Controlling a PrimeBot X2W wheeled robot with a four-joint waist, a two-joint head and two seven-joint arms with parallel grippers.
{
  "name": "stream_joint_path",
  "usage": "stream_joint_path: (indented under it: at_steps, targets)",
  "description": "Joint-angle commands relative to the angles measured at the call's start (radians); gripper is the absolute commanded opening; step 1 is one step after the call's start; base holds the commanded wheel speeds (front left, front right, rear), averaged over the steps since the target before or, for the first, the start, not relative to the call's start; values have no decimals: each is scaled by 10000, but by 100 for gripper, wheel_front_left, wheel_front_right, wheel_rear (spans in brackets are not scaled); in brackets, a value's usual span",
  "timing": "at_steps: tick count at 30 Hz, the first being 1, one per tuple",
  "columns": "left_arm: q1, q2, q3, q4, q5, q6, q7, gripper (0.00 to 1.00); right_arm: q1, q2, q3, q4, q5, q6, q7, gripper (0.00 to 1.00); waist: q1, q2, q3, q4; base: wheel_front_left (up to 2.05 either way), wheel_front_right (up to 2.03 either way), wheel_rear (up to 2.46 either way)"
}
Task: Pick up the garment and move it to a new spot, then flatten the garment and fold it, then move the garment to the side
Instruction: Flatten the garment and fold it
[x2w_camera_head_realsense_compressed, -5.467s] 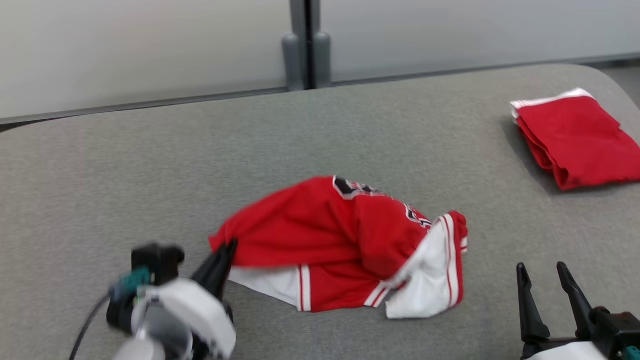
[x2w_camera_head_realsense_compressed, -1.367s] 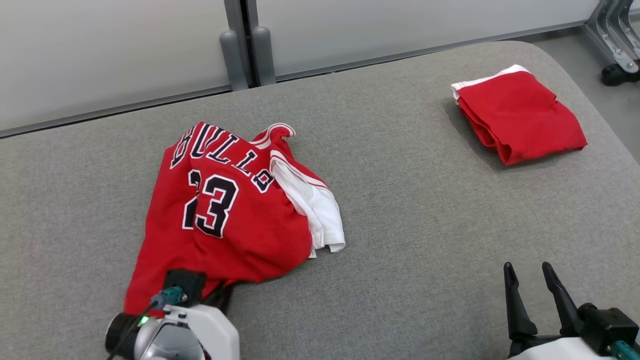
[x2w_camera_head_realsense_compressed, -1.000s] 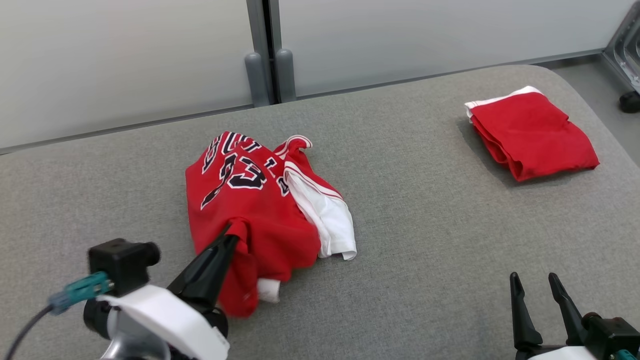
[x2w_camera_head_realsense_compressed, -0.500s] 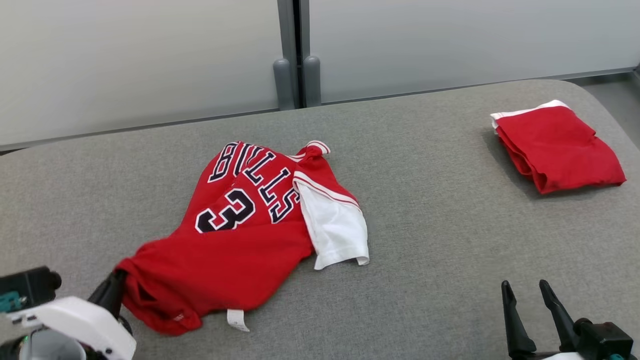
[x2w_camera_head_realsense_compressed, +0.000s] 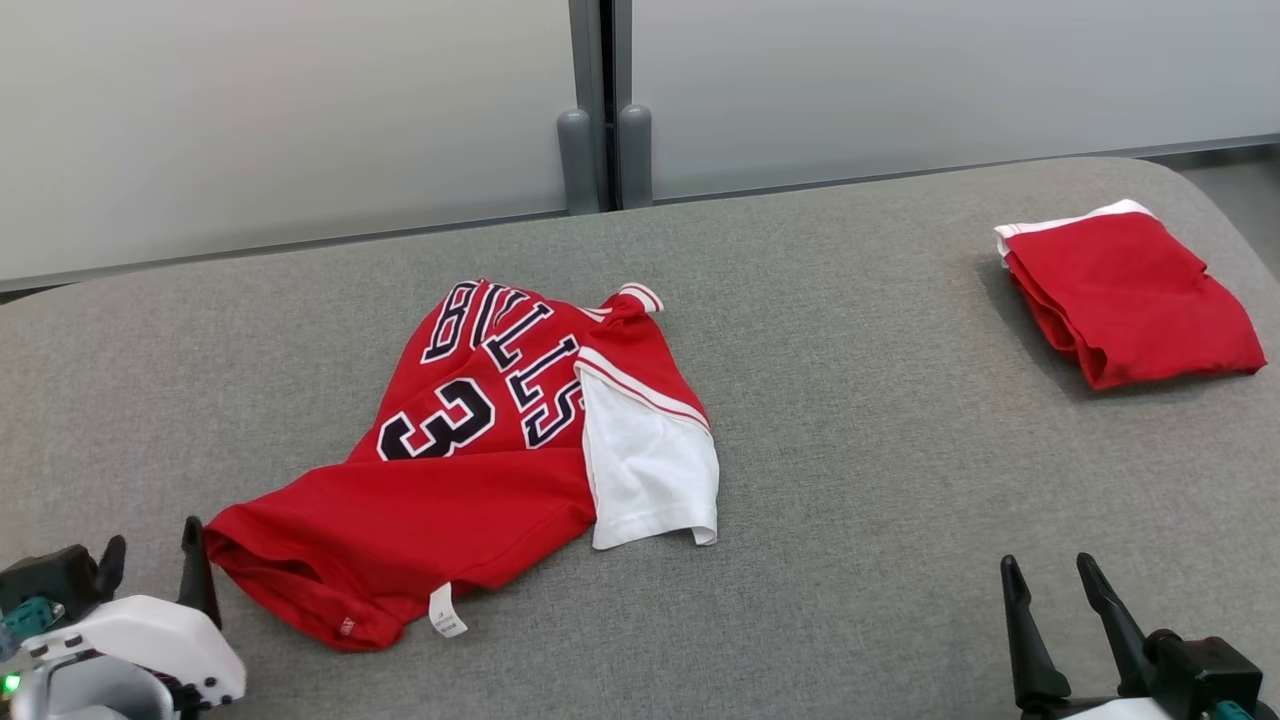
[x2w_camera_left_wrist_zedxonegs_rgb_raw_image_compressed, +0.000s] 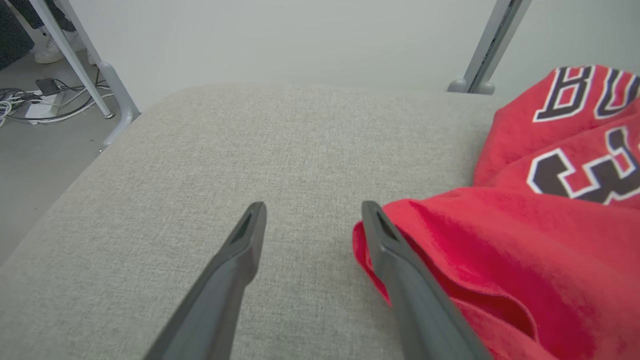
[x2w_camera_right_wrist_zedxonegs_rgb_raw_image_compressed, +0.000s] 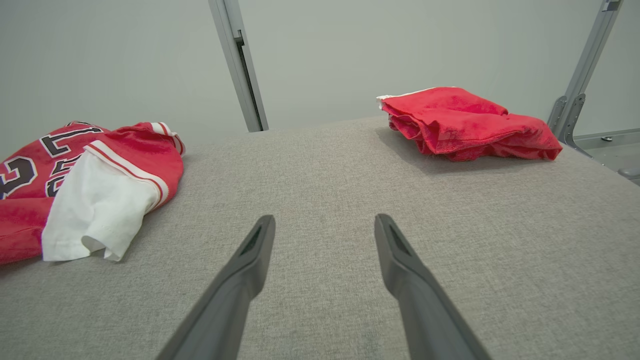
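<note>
Two end effectors up close, both with fingers spread wide, holding nothing. Left end effector (x2w_camera_head_realsense_compressed: 150, 540) sits at the hem of the red jersey (x2w_camera_head_realsense_compressed: 480, 470), one finger just beside the cloth. Right end effector (x2w_camera_head_realsense_compressed: 1045, 565) hovers over bare grey surface (x2w_camera_head_realsense_compressed: 850, 450). Jersey lies rumpled left of middle, white sleeve (x2w_camera_head_realsense_compressed: 650, 470) flopped out. Far back right: a folded red garment (x2w_camera_head_realsense_compressed: 1130, 290).

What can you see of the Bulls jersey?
Red knit-looking jersey, black white-edged BULLS lettering and a 3 facing up. White sleeve with red stripes folded over its right side; white tag at the near hem. Rumpled, not flat, lying on the grey padded table. Open left end effector sits at its near-left corner, gripping nothing.
</note>
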Motion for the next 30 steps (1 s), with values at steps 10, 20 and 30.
stream_joint_path:
  at_steps: [10, 20, 30]
  targets:
    - [2233, -854, -631, -2871, -952, 474, 1521, 100, 185, -59, -49, -74, 75, 0, -46, 100, 0, -1, -100, 7, 0, 0, 0]
    - [2289, -1171, -725, -2785, -1301, 479, 1852, 98, 3, -61, 69, -37, 82, -1, -46, 100, 0, -1, 24, -45, 0, 0, 0]
    - [1530, -1051, -576, -1921, -1410, -76, 1553, 31, 23, -60, 62, -21, 163, -1, -46, 100, 0, -1, 128, -219, 0, 0, 0]
